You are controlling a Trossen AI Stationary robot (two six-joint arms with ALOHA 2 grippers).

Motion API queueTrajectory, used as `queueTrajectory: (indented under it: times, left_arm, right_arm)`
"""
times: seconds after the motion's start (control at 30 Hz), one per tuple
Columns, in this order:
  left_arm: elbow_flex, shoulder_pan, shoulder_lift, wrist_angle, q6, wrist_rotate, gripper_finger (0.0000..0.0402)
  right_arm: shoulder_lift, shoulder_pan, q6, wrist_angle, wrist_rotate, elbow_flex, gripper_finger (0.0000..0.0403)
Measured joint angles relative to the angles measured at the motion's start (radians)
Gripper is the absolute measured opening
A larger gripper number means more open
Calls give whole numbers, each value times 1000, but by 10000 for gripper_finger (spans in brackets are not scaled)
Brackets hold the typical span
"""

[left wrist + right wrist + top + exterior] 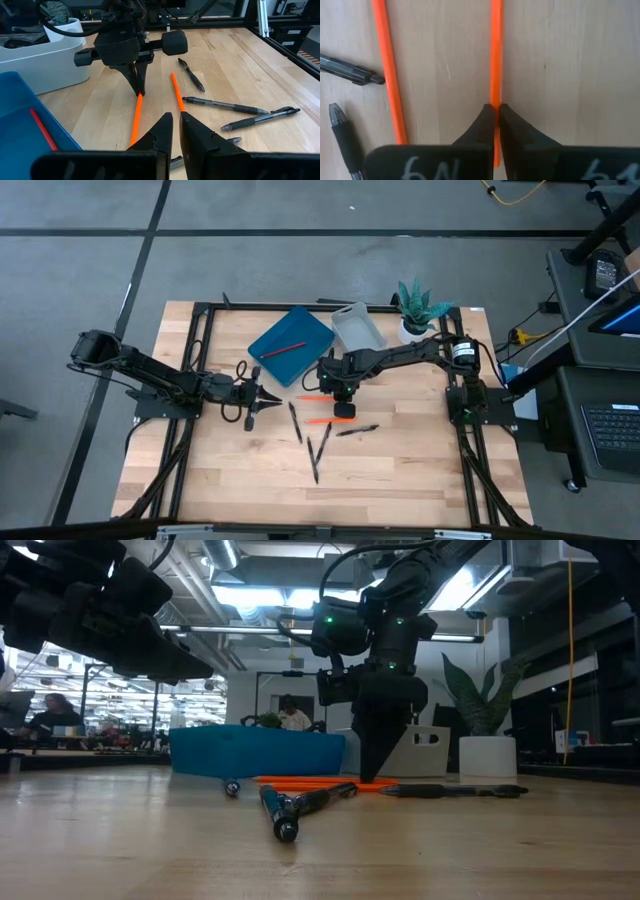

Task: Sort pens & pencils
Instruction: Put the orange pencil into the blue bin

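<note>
Wooden table (400, 480) fills the middle of the high view, with a blue tray (290, 345) holding one red pencil (284, 349) at upper centre and black pens (318, 442) scattered just below centre. Near mid-frame the right pincer (493, 111) is clenched on an orange pencil (496, 55), with a second orange pencil (387, 70) lying beside it. At centre left the left pincer (173, 120) hovers with fingers nearly together, apparently grasping nothing.
</note>
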Motion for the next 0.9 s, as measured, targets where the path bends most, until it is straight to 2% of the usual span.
queueTrajectory:
  times: [0.23,0.6,0.9]
  left_arm:
    - [0,0,0,0,0,0,27]
    - [0,0,0,0,2,0,27]
    - [0,0,0,-7,2,0,27]
  right_arm:
    - [0,-3,-2,-1,-15,4,11]
    - [19,-1,-34,-109,-11,141,7]
    - [19,-1,-38,-166,-8,164,3]
